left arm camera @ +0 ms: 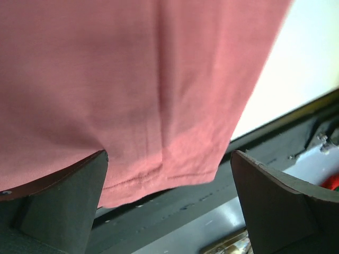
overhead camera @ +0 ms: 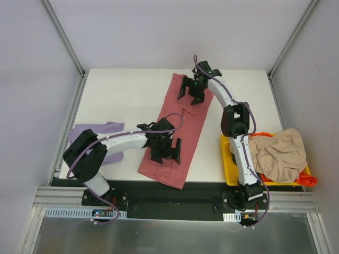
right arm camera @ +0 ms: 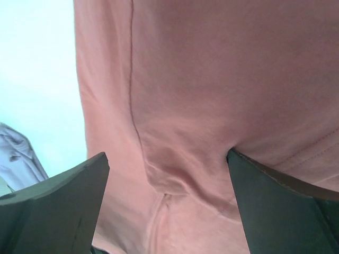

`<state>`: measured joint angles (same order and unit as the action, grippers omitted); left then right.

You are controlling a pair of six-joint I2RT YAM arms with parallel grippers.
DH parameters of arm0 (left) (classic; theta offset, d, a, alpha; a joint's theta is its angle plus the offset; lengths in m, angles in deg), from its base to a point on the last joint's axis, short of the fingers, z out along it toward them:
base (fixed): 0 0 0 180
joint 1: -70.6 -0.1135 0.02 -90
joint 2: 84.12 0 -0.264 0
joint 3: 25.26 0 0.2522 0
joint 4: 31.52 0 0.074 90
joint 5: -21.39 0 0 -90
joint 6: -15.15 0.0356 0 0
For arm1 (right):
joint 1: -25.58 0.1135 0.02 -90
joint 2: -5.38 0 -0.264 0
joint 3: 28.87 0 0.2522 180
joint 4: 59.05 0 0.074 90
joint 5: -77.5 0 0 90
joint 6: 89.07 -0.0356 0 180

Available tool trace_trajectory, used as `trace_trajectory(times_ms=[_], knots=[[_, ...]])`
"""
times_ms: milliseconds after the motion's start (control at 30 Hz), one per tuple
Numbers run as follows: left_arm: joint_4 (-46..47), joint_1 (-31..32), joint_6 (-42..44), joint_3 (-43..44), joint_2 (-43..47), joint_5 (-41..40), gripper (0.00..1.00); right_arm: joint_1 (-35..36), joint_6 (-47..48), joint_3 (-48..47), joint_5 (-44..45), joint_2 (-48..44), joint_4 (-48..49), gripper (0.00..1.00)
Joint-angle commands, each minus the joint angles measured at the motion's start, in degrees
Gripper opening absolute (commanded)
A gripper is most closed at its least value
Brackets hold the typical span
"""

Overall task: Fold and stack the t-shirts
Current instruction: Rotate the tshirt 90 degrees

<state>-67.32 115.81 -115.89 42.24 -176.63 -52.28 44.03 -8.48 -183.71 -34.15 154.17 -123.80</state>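
Pink shirt [overhead camera: 190,127]: long smooth folded strip, flat on the counter [overhead camera: 127,95] under both pincers.
Left pincer [overhead camera: 167,154]: spread wide, empty, above the near hem.
Right pincer [overhead camera: 192,95]: spread wide, empty, above the far end.

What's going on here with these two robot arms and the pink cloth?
The robot is folding a dusty pink-red cotton t-shirt, which lies as a long strip on the white table. The left gripper is open over its near end, the right gripper open over its far end; neither grips it. A lavender t-shirt lies at the left; a crumpled beige t-shirt fills the yellow plastic bin on the right.
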Motion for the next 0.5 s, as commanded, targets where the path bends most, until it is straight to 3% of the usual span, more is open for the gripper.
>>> trace_trajectory(times_ms=[0, 167, 267, 467], knots=[[-0.11, 2.87, -0.36, 5.33, 0.31, -1.3, 0.99, 3.77, -4.12, -3.32, -3.41, 1.5, 10.36, 0.96], [-0.55, 2.86, 0.43, 3.75, 6.01, -5.34, 0.99, 6.24, -5.97, -2.71, -3.05, 0.71, 21.27, 0.96], [-1.86, 2.78, 0.96, 1.56, 12.42, -11.3, 0.99, 5.98, -4.4, -3.42, -0.78, -2.61, 17.51, 0.96], [-3.53, 1.81, -0.44, -5.38, 23.76, -18.35, 0.99, 6.77, 2.99, 13.25, 7.41, -19.48, 12.23, 0.96]])
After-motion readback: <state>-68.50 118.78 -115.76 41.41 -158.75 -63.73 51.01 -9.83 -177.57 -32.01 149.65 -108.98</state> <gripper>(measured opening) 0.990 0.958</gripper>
